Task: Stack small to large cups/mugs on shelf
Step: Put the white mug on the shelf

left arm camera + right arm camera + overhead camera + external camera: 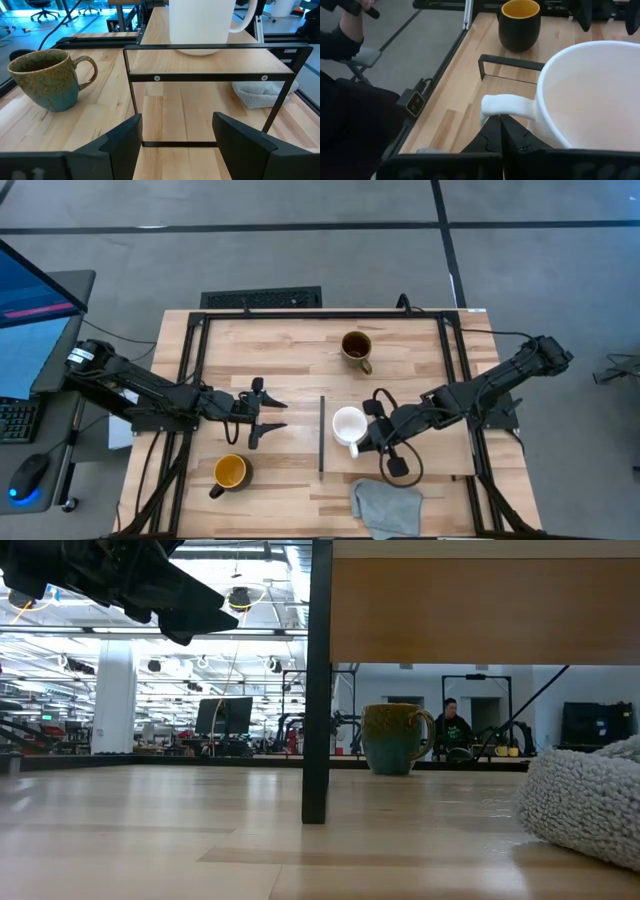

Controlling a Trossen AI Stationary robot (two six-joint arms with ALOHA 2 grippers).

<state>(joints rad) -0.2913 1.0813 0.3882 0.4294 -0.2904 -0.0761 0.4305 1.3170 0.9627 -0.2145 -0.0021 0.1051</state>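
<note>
The white mug point(348, 424) stands upright on the shelf point(420, 455), near the edge with the dark strip point(321, 435), its handle point(507, 106) turned toward the front edge of the desk. The right pincer point(367, 438) is at that handle; in the right wrist view its two fingers point(492, 132) lie pressed together just under the handle, touching it or nearly so, but they do not pinch it. The left pincer point(268, 415) hovers over the bare desk point(280, 350) on the other side of the strip, fingers point(125, 142) spread wide and pointed at the shelf, holding nothing. The black mug point(229, 473) with its yellow inside sits on the desk near the front edge, just beside the left pincer and apart from it. The olive mug point(356, 348) stands alone on the desk toward the far edge, well apart from both pincers. A grey cloth point(387, 507) lies bunched at the front of the desk, just beside the shelf's near edge.
</note>
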